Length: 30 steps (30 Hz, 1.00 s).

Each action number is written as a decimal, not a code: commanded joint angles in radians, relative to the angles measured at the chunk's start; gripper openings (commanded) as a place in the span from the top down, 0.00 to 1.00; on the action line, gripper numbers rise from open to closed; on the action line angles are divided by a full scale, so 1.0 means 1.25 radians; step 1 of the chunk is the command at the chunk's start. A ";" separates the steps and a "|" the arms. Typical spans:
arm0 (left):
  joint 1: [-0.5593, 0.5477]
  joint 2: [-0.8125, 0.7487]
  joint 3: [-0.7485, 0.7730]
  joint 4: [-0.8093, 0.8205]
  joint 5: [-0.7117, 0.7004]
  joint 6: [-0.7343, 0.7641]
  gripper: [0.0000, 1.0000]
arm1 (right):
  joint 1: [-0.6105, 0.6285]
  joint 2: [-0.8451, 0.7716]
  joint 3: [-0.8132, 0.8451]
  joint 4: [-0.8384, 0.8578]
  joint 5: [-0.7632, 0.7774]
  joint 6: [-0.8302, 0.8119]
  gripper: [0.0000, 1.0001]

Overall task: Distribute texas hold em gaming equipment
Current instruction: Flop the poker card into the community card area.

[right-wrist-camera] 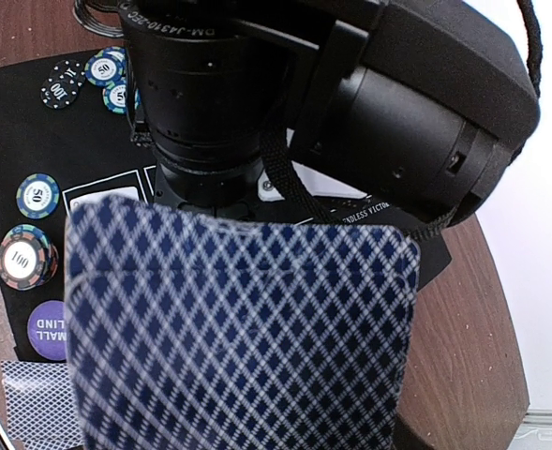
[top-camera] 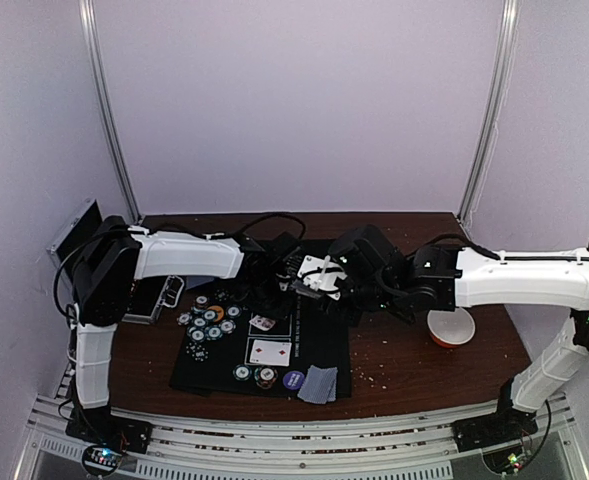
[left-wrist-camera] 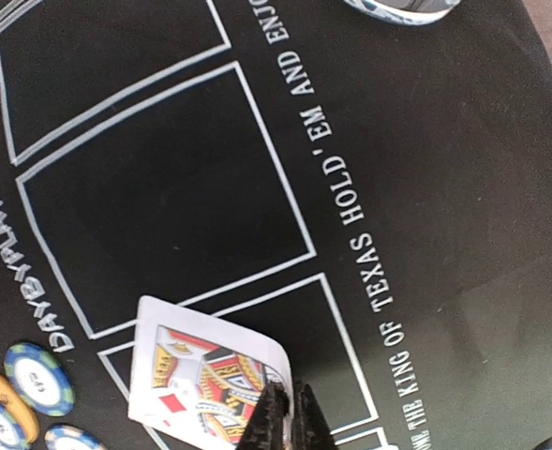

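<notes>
My left gripper (left-wrist-camera: 281,412) is shut on the edge of a face-up diamond court card (left-wrist-camera: 196,375), just above the black Texas Hold'em mat (left-wrist-camera: 444,187); in the top view this gripper (top-camera: 273,303) is over the mat's far middle. My right gripper (top-camera: 323,279) holds a blue-diamond-backed playing card (right-wrist-camera: 243,328) that hides its fingers. Poker chips (top-camera: 209,320) lie on the mat's left side. Another face-up card (top-camera: 270,351) lies on the mat. Two chips (top-camera: 253,375), a purple disc (top-camera: 294,380) and a face-down card stack (top-camera: 319,385) lie at the mat's front.
A white bowl with an orange outside (top-camera: 451,327) stands on the brown table to the right of the mat. A metal-framed object (top-camera: 166,292) lies left of the chips. The two wrists are close together over the mat's far middle.
</notes>
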 commanded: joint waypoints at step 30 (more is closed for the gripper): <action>0.168 -0.108 -0.240 0.133 0.115 0.048 0.92 | -0.004 -0.026 -0.005 -0.016 0.020 0.006 0.55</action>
